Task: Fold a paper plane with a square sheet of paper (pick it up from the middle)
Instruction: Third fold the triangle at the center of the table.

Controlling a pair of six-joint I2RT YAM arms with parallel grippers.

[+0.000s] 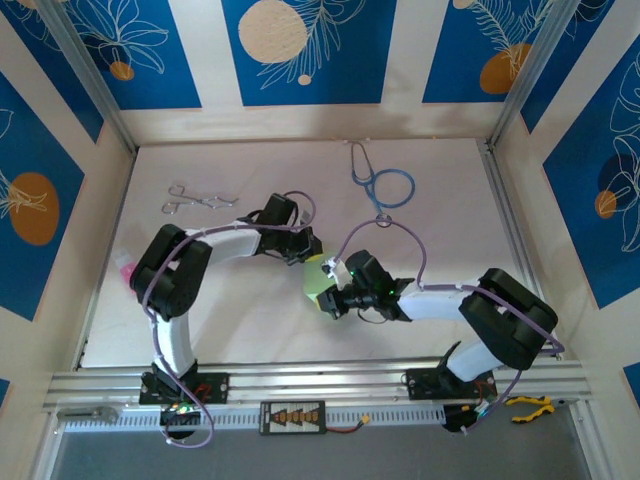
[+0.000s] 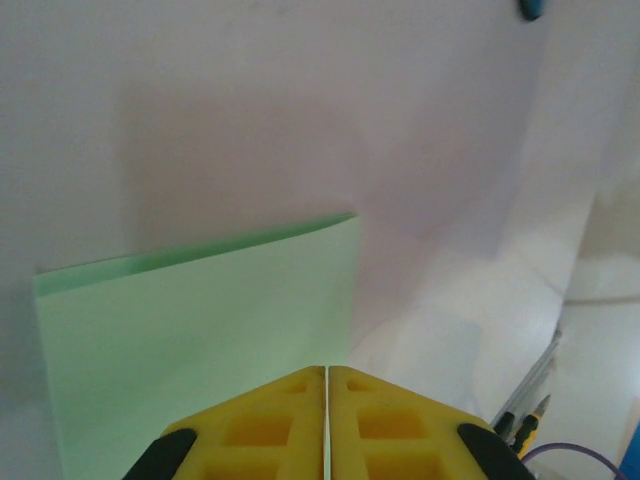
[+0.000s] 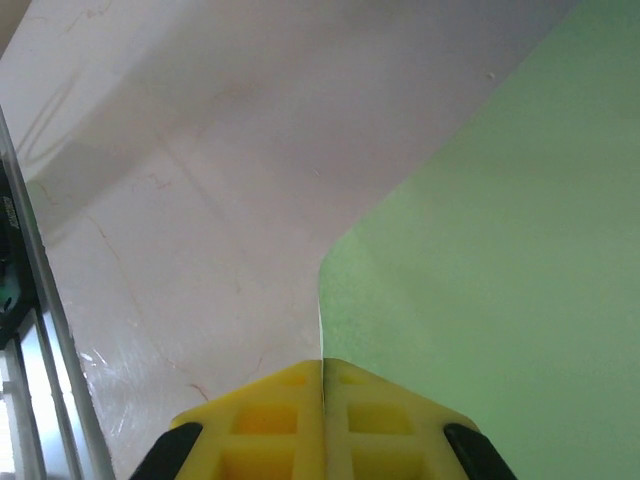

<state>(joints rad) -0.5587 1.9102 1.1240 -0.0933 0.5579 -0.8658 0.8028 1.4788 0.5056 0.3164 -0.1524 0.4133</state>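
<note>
— Where's the green sheet [image 1: 315, 280]?
— Mid-table [image 1: 240, 320], held up by the right arm. Nearest, the right gripper [image 3: 322, 380] is clamped on one edge. Just beyond it, the left gripper [image 2: 327, 385] is closing at the other side.
— Farther back?
— A blue stethoscope [image 1: 385, 186], well apart.

Green, yellow, white and blue
The square sheet of paper [image 2: 200, 340] is plain pale green. The left tool [image 2: 327, 405] and right tool [image 3: 322, 400] are yellow. The bench [image 1: 450, 250] is white. The walls [image 1: 345, 75] are blue with white leaves.
</note>
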